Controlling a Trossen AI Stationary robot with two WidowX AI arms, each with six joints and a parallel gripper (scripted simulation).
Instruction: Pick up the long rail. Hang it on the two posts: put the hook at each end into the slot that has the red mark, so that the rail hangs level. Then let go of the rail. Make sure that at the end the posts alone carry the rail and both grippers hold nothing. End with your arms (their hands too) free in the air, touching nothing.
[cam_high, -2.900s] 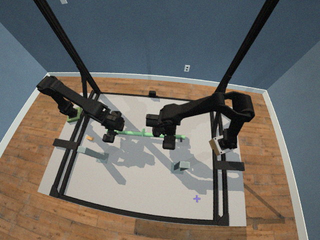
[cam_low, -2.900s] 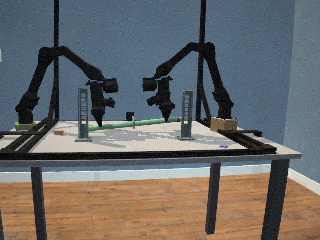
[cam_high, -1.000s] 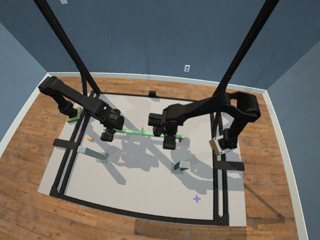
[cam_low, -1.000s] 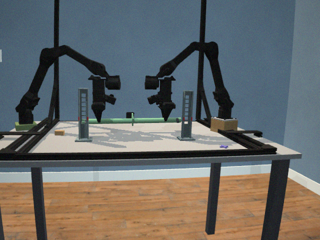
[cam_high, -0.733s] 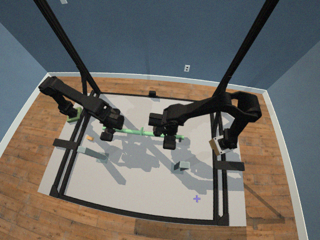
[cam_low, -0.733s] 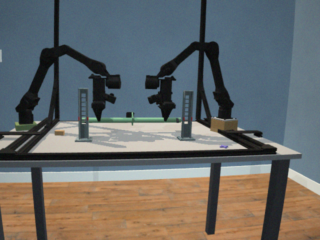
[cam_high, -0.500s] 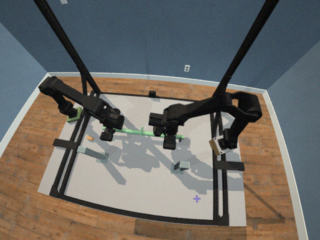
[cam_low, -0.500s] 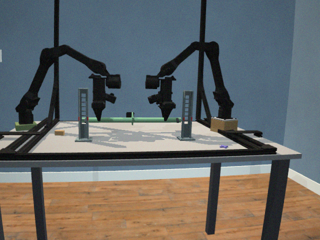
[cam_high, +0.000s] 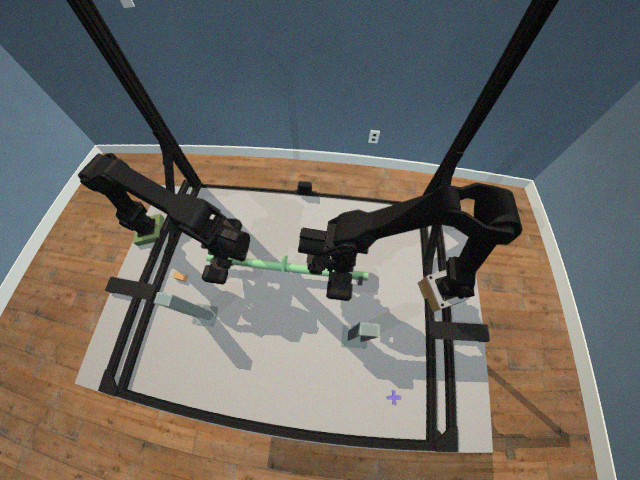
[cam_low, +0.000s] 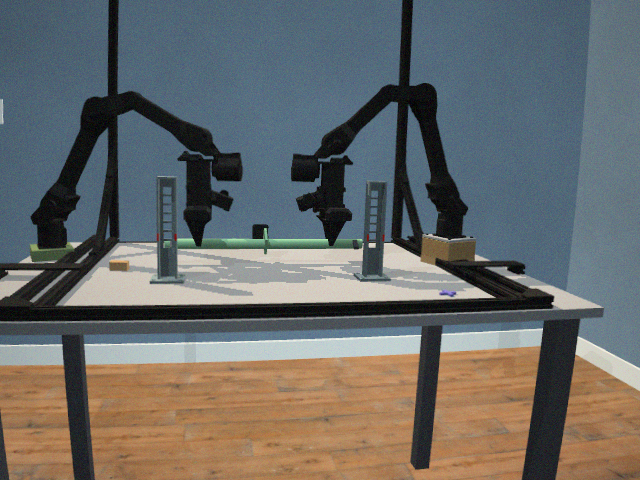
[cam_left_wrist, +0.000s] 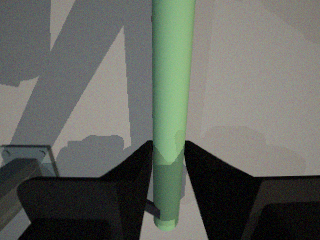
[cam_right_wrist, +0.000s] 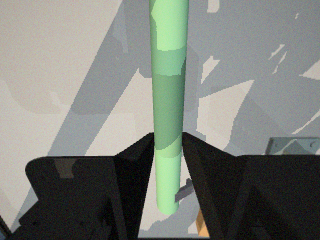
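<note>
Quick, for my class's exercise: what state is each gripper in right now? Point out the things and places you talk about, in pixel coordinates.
Left gripper (cam_high: 338, 272) (cam_low: 331, 242) (cam_left_wrist: 169, 145): closed, holding the long rail (cam_high: 261, 264) (cam_low: 294, 243) (cam_left_wrist: 172, 75) (cam_right_wrist: 168, 100) near one end.
Right gripper (cam_high: 219, 261) (cam_low: 198, 242) (cam_right_wrist: 168, 135): closed, holding the same rail near its other end.

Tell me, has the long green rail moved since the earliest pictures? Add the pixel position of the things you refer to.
Yes, up: the rail (cam_high: 258, 264) (cam_low: 299, 243) (cam_left_wrist: 171, 90) (cam_right_wrist: 168, 100) has risen at the orange block (cam_high: 180, 276) (cam_low: 119, 265) (cam_right_wrist: 201, 226) end, from well below the red marks (cam_low: 175, 237) on the nearby post (cam_high: 188, 306) (cam_low: 166, 268) (cam_right_wrist: 295, 146) to just beneath them.
</note>
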